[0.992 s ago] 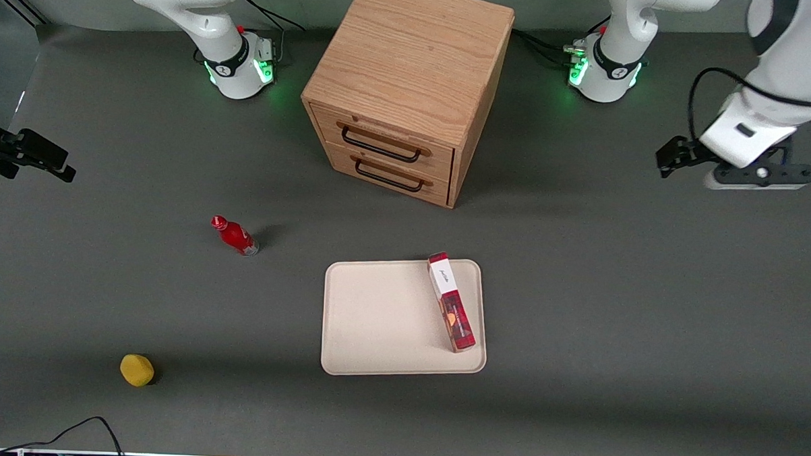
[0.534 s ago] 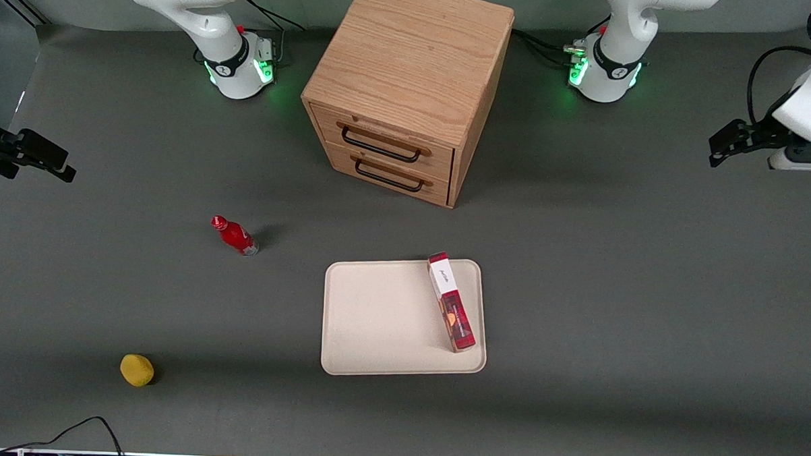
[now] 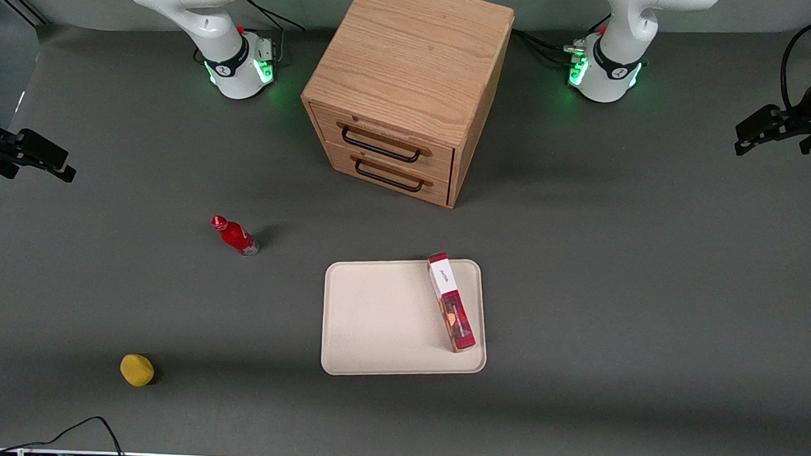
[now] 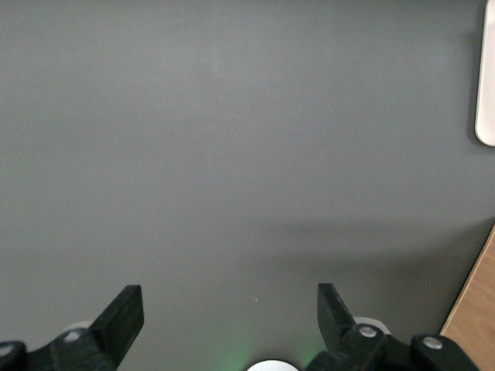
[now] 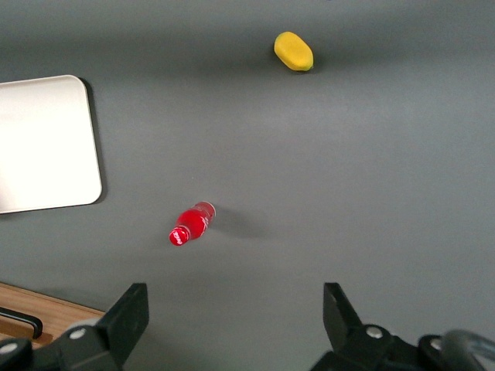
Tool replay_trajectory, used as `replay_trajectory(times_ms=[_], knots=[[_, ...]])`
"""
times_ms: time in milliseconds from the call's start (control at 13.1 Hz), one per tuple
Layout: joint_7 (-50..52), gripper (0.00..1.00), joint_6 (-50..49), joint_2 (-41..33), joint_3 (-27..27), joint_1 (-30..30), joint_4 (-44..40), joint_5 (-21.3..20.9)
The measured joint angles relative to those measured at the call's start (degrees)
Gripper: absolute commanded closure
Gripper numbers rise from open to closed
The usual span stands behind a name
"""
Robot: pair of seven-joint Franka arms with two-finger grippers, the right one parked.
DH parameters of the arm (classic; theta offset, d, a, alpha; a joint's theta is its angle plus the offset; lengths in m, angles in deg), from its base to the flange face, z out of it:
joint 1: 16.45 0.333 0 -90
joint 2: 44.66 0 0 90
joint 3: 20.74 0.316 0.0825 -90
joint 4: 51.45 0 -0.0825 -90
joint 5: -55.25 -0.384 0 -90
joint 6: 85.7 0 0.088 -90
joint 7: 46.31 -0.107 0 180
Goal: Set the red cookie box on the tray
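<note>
On the cream tray (image 3: 382, 322), the red cookie box (image 3: 451, 302) lies flat along the edge toward the working arm's end, white label end pointing at the wooden cabinet (image 3: 410, 86) with its 2 drawers. The gripper (image 4: 230, 321) hangs well apart above bare grey table (image 3: 646, 297), its fingers (image 4: 124, 313) spread wide, holding nothing.

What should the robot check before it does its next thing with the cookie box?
1. Red cookie box lies on the tray: ok.
2. Box fully inside the rim: cannot tell, its white end sits at the edge nearest the cabinet.
3. Claw well away from the box, toward the working arm's end of the table: ok.
4. Claw open and holding nothing: ok.
5. Red bottle and yellow object off the tray: ok.
</note>
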Motion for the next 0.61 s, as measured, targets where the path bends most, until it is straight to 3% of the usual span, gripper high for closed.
replay_trajectory(times_ms=[153,305,611], knots=[[1.4,0.00,-0.4,1.7,-2.5,2.6,-1.9,0.8],[1.9,0.00,-1.0,2.8,-8.3,8.3,-3.2,1.8],[1.9,0.00,-1.1,3.2,-10.8,10.6,-3.6,2.1]])
